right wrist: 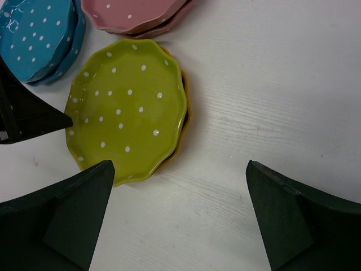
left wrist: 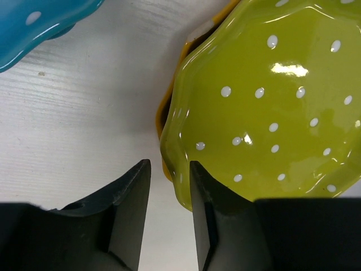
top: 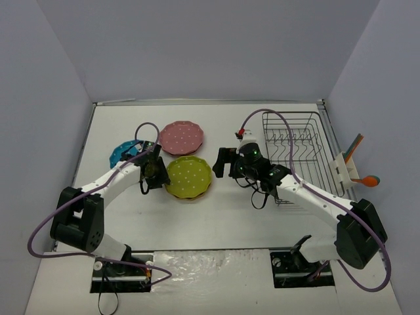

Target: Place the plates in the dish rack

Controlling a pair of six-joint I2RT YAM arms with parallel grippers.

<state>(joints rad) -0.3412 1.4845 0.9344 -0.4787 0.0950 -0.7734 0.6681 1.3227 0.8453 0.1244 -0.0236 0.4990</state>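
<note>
Beside yellow-green plate (left wrist: 265,101), left tool (left wrist: 169,164) barely parted; right tool (right wrist: 180,166) gaping.

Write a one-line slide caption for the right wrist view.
Open right tool faces a yellow-green plate stacked on an orange plate, with pink plates and blue plates beyond.

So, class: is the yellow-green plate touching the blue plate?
Apart. The left wrist view shows a wide strip of white table between the yellow-green plate and the blue plate.
</note>
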